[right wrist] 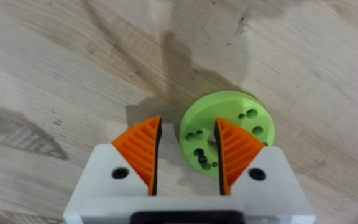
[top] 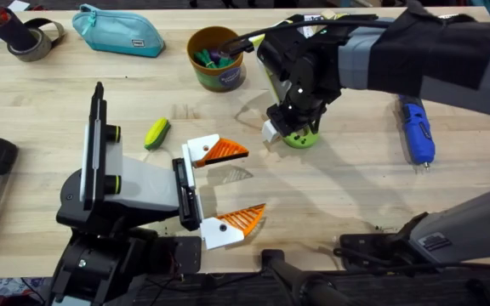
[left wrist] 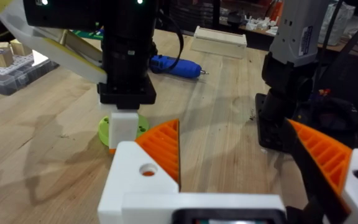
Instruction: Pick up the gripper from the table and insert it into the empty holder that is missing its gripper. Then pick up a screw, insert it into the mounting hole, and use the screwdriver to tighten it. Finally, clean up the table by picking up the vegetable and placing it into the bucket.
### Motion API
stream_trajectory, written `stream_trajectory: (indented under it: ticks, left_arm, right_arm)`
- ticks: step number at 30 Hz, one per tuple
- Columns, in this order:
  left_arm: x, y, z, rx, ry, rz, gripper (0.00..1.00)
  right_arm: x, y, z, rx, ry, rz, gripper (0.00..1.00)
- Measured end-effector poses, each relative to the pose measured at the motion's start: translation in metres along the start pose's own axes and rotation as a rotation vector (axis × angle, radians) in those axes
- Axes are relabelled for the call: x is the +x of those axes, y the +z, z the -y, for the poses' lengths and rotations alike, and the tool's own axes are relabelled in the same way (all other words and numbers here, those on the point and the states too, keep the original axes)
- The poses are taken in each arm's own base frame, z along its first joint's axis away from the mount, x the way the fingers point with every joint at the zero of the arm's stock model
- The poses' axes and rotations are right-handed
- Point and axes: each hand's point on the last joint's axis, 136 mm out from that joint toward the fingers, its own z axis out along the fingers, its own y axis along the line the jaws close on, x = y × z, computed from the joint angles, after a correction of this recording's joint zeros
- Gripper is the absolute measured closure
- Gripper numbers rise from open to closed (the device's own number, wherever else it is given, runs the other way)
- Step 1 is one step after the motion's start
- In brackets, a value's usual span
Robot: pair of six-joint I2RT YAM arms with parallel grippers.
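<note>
**Right arm lowering onto the green gripper piece**

At the middle of the table, a little to the right, the right gripper [right wrist: 185, 152] hangs straight down over the gripper piece [right wrist: 229, 127], a lime-green disc lying flat on the wood. Its fingers are parted: one orange pad [right wrist: 235, 149] sits over the disc's centre, the other just off its rim, so nothing is gripped yet. This looks like the first step, the pick-up. The next move likely calls for settling lower and closing across the rim.

The disc is round with no clear long axis; its holed face points up.

The left gripper [top: 232, 183] rests open near the left-centre, fingers pointing right. The vegetable [top: 156, 133] lies just beyond it, its long axis running near-to-far. The screwdriver [top: 417, 132] lies at the right, tip toward the near edge. The bucket [top: 217, 58] stands at the far side.
</note>
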Motion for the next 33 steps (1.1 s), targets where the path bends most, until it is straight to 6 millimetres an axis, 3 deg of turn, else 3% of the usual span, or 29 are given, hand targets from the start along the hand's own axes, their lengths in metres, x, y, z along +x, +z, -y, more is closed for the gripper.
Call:
stream_trajectory:
  ticks: [8,13,17,18,19,25,29,33]
  left_arm:
    - [0.0,0.0,0.0,0.0,0.002,0.001,0.011]
    - [0.0,0.0,0.0,0.0,0.002,0.001,0.011]
    - [0.0,0.0,0.0,0.0,0.002,0.001,0.011]
    - [0.0,0.0,0.0,0.0,0.002,0.001,0.011]
    - [0.0,0.0,0.0,0.0,0.002,0.001,0.011]
    - [0.0,0.0,0.0,0.0,0.002,0.001,0.011]
    - [0.0,0.0,0.0,0.001,0.002,0.001,0.011]
    - [0.0,0.0,0.0,0.001,0.002,0.001,0.011]
  right_arm:
    - [-0.001,0.0,0.0,-0.002,0.001,0.002,0.513]
    - [0.01,-0.007,0.006,-0.003,0.035,-0.032,0.513]
    - [0.008,-0.035,0.014,-0.011,0.088,0.035,0.513]
    - [0.009,-0.066,0.016,-0.022,0.109,0.103,0.513]
    - [0.011,-0.074,0.017,-0.026,0.116,0.119,0.513]
    - [0.017,-0.103,0.017,-0.047,0.17,0.201,0.513]
    - [0.022,-0.101,0.013,-0.071,0.206,0.266,0.513]
    - [0.039,-0.081,0.013,-0.078,0.231,0.259,0.513]
